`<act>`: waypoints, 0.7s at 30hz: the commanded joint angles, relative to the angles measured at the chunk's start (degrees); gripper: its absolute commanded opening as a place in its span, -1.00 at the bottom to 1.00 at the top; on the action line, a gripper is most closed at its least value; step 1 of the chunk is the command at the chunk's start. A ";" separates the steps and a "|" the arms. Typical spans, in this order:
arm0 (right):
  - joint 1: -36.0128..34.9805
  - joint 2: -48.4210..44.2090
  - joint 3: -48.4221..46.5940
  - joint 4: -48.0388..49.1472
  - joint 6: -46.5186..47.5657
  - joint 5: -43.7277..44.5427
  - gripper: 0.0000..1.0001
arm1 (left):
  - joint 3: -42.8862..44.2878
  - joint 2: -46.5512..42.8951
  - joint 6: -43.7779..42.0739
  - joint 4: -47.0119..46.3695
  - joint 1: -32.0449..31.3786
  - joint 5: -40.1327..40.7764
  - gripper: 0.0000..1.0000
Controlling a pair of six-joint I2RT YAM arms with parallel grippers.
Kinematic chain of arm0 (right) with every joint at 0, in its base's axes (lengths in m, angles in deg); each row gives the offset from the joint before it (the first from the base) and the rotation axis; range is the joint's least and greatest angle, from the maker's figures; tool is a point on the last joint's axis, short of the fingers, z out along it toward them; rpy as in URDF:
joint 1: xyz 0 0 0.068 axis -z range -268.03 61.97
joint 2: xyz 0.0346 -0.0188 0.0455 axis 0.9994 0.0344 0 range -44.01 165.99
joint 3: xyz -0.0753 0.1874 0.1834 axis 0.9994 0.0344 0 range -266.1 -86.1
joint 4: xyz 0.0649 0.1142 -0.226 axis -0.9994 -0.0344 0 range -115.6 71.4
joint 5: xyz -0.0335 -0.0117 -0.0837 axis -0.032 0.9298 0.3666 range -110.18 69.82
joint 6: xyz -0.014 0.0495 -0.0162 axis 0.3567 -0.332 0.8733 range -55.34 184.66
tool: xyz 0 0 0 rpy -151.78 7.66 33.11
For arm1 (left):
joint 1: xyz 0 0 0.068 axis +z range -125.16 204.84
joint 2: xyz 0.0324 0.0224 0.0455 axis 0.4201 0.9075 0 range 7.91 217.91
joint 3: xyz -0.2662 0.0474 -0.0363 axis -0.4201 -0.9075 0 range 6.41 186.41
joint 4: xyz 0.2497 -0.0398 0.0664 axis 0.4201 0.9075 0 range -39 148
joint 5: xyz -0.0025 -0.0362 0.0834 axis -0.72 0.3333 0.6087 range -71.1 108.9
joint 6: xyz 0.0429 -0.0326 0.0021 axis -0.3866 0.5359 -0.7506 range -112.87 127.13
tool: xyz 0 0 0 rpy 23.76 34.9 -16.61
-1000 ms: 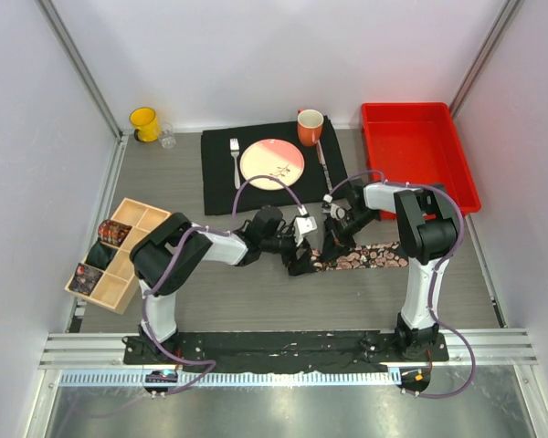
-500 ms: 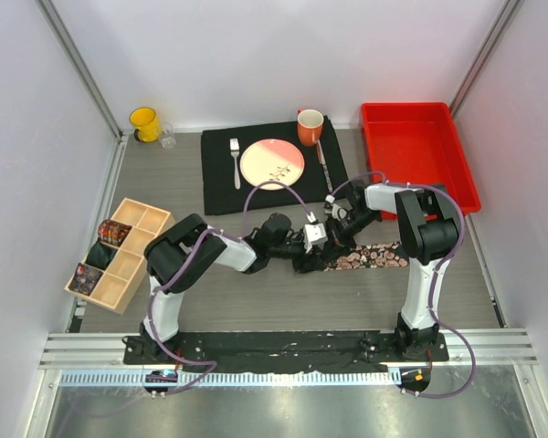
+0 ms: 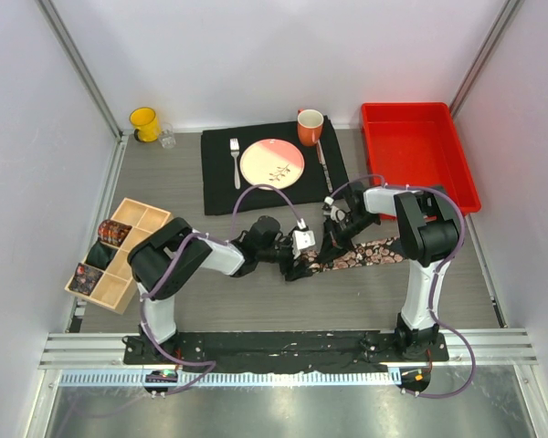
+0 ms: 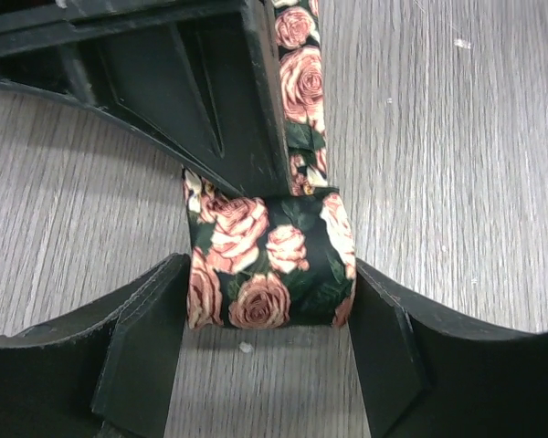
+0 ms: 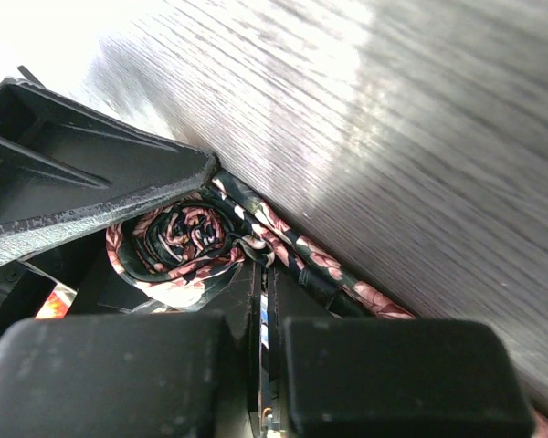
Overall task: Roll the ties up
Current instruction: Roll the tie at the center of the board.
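Floral tie (image 3: 370, 253): black ground with pink rose print, lying flat on the surface (image 3: 256, 310) right of centre, nearer the near edge than the far one. Its unrolled length runs toward the right edge. The end pointing to the left edge is wound into a coil (image 4: 269, 260), which rests on the wood-grain top.

Left claw (image 3: 297, 267): reaches in from the left. Its two fingers (image 4: 146, 347) stand part-way apart with the coil between them, one against each end of the roll. Contact shows on both ends, but whether it is gripping the coil cannot be determined.

Right claw (image 3: 321, 255): closed, fingers (image 5: 384, 374) together. The tips come down on the tie directly behind the coil, on the strip side. A sliver of blue and white shows in the slit between the fingers. Whether cloth is actually pinched there cannot be determined.

Other ties: a wooden divider box (image 3: 137, 219) sits at the left edge. A red-brown roll (image 3: 114, 232) occupies one of its outer compartments and a dark roll (image 3: 84, 278) another nearer the near edge.

Other items:
- A black placemat (image 3: 219, 187) lies at the middle of the far edge.
- On the placemat are a pink plate (image 3: 272, 164), a fork (image 3: 235, 160) and an orange mug (image 3: 310, 127).
- A red tray (image 3: 418, 114) sits in the far right corner.
- A yellow mug (image 3: 144, 122) stands in the far left corner.
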 commanded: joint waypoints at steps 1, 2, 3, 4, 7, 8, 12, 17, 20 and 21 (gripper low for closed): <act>0.35 1.72 2.81 6.63 0.88 14.48 -0.99 | 0.22 2.40 5.99 -5.02 0.40 -2.40 0.41; 0.35 1.81 3.07 7.07 0.36 14.47 -0.99 | 0.48 2.75 6.61 -6.33 0.31 -2.93 0.40; 0.26 1.72 3.59 7.25 0.09 14.47 -0.99 | 0.92 3.02 7.57 -6.95 0.31 -3.37 0.41; 0.17 1.81 3.77 7.60 -0.26 14.39 -0.99 | 1.19 3.37 7.84 -7.39 0.14 -3.46 0.41; 0.09 1.98 3.95 8.13 -0.97 14.04 -0.99 | 2.33 4.60 7.93 -7.49 -0.65 -2.67 0.23; 0.09 1.81 3.86 8.13 -1.05 14.04 -0.99 | 2.68 5.04 7.85 -6.44 -0.83 -2.23 -0.01; 0.00 0.67 3.51 8.31 -1.58 11.67 -0.99 | 2.68 4.35 4.61 -1.52 -0.83 -0.03 -0.38; 0.17 -1.44 1.76 5.25 -1.15 6.57 -0.78 | 2.77 -0.40 -5.14 16.27 0.22 2.69 -0.64; 1.14 -4.16 -0.53 2.25 1.22 3.50 -0.54 | 3.21 -3.48 -11.37 27.82 1.45 0.68 -0.68; 1.66 -4.60 -1.66 1.46 1.75 2.36 -0.49 | 3.47 -4.44 -12.71 30.28 1.63 0.59 -0.70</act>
